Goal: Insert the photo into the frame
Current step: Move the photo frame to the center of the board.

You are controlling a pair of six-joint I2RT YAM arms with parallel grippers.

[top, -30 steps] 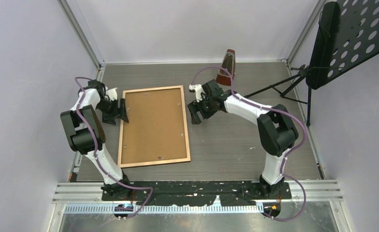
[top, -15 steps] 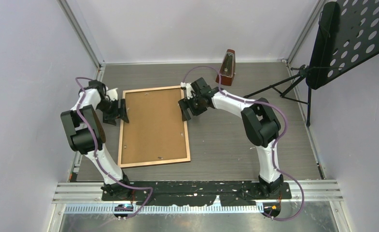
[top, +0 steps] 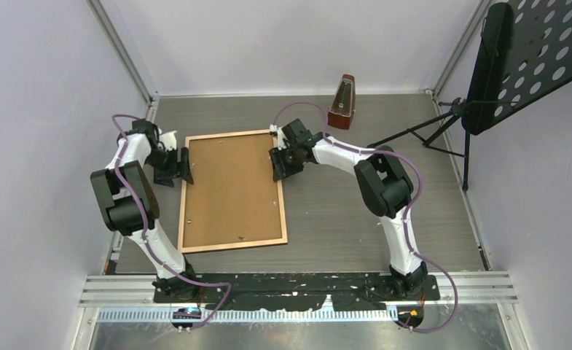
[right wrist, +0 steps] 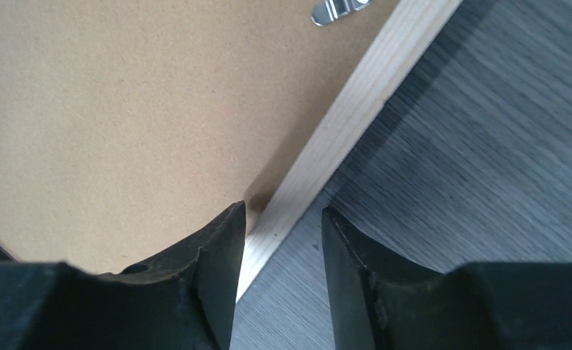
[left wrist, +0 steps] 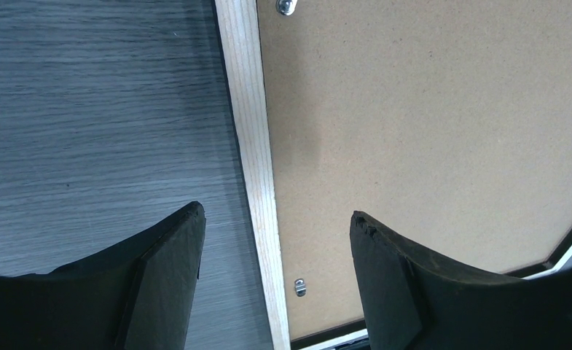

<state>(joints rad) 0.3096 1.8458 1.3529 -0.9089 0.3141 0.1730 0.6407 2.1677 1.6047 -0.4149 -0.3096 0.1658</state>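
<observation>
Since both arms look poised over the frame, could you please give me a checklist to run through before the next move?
1. Left gripper open, astride the left border of the frame: ok.
2. Right gripper open, astride the right border: ok.
3. The frame flat on the table, rear face up: ok.
4. Backing sheet out of the frame: not ok, it lies inside the border.
5. Metal clips turned clear of the backing sheet: cannot tell.
6. Location of the photo known: not ok, no view shows it.
</observation>
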